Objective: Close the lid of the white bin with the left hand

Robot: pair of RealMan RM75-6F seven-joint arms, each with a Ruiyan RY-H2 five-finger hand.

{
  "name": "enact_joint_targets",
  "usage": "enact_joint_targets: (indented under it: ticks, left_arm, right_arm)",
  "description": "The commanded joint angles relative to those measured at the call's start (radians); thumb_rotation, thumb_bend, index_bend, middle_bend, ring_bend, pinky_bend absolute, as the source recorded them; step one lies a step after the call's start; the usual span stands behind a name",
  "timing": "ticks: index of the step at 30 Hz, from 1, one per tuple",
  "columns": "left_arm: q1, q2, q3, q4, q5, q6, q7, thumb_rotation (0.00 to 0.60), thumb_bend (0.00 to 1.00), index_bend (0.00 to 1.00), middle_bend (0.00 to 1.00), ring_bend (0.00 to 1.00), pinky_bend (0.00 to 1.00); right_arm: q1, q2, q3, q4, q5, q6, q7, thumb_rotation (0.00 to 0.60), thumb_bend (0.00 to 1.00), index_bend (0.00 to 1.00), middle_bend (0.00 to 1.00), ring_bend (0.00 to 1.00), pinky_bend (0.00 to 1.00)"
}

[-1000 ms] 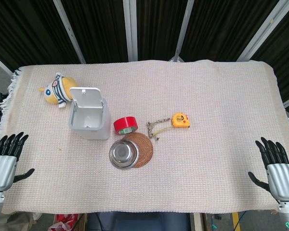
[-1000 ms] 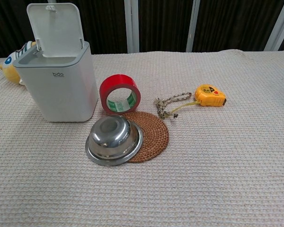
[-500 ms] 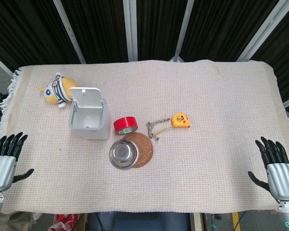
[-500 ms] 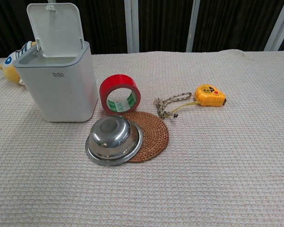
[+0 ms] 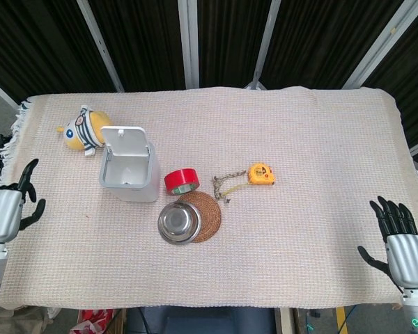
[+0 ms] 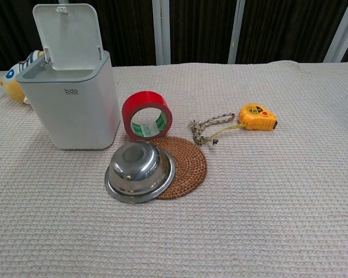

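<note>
My left hand hangs at the table's left edge, turned side-on with its dark fingers apart and nothing in them, well clear of the white bin. The bin stands upright on the left half of the woven tablecloth, its lid tipped up and back, the inside open to the head camera. My right hand hovers above the near right corner, turned side-on, fingers spread and holding nothing.

Behind the bin, to its left, lies a yellow striped plush toy, touching or nearly touching the bin's rear corner. Just right of the bin a red tape roll stands on its edge. In front of the roll a steel bowl sits upside down, overlapping the left side of a round woven coaster. Further right lies a yellow tape measure, with a braided cord trailing from it toward the coaster.

The chest camera shows neither hand.
</note>
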Motion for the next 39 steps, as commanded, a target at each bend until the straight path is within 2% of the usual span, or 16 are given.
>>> enact_joint_targets:
  ticks: [1,8,15,21,26,31,39]
  left_arm:
    - [-0.092,0.056,-0.081,-0.076,-0.107,-0.111,0.059,0.6,0.63,0.0,0.97,0.92,0.86]
    - [-0.265,0.147,-0.201,-0.18,-0.385,-0.323,0.127,0.6,0.7,0.0,1.0,0.98,0.93]
    - [-0.444,0.186,-0.251,-0.178,-0.684,-0.446,0.233,0.6,0.71,0.01,1.0,0.98,0.93]
    - [-0.591,0.169,-0.238,-0.145,-0.9,-0.476,0.323,0.6,0.72,0.09,1.0,0.98,0.93]
    - [-0.679,0.14,-0.212,-0.114,-1.024,-0.471,0.37,0.6,0.72,0.14,1.0,0.98,0.94]
    - [-0.743,0.123,-0.187,-0.096,-1.119,-0.469,0.399,0.6,0.72,0.19,1.0,0.98,0.94]
    - [-0.787,0.124,-0.16,-0.102,-1.186,-0.474,0.401,0.6,0.73,0.23,1.0,0.99,0.94]
  right_arm:
    - [0.001,0.001,0.0,-0.004,0.002,-0.002,0.002,0.6,0.24,0.0,0.0,0.0,0.0]
    - [0.004,0.0,0.0,-0.007,0.005,-0.009,0.007,0.6,0.24,0.0,0.0,0.0,0.0]
    - [0.008,0.004,0.005,-0.009,0.02,-0.022,0.026,0.6,0.24,0.0,0.0,0.0,0.0]
    - [0.007,0.008,0.003,-0.012,0.022,-0.024,0.036,0.6,0.24,0.0,0.0,0.0,0.0]
    - [0.006,0.011,0.003,-0.013,0.024,-0.025,0.044,0.6,0.24,0.0,0.0,0.0,0.0]
    - [0.005,0.012,0.003,-0.014,0.025,-0.025,0.049,0.6,0.24,0.0,0.0,0.0,0.0]
    - [0.003,0.014,0.002,-0.013,0.024,-0.022,0.051,0.6,0.24,0.0,0.0,0.0,0.0]
